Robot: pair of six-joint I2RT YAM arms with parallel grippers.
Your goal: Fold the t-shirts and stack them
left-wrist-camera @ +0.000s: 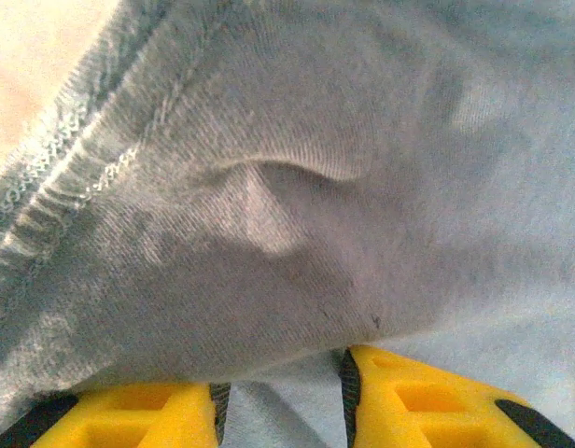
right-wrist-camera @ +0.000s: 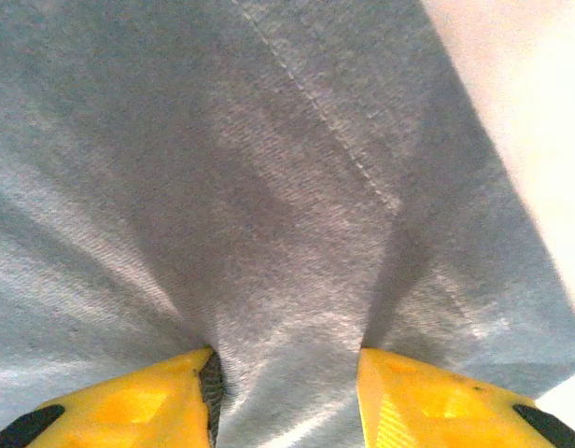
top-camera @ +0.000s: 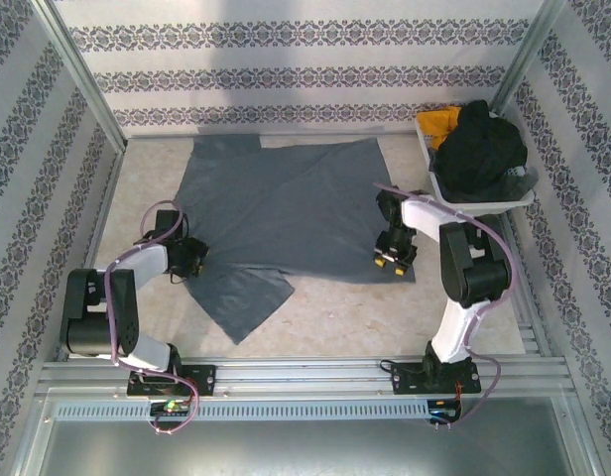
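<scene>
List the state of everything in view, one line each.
blue-grey t-shirt, spread out on table
black t-shirt, crumpled in tray
yellow t-shirt, crumpled in tray, partly hidden by black t-shirt
left hand, closed on blue-grey t-shirt
right hand, closed on blue-grey t-shirt

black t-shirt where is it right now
In the top view, the black t-shirt is bunched in the white tray at the far right corner, against the mustard yellow t-shirt, right of the blue-grey t-shirt.

Blue-grey t-shirt (left-wrist-camera: 297, 187) is matt knit cloth with a fine ribbed texture. Yellow gripper fingers (right-wrist-camera: 138, 411) look like smooth plastic. Tabletop (top-camera: 385, 317) looks pale, matt.
</scene>
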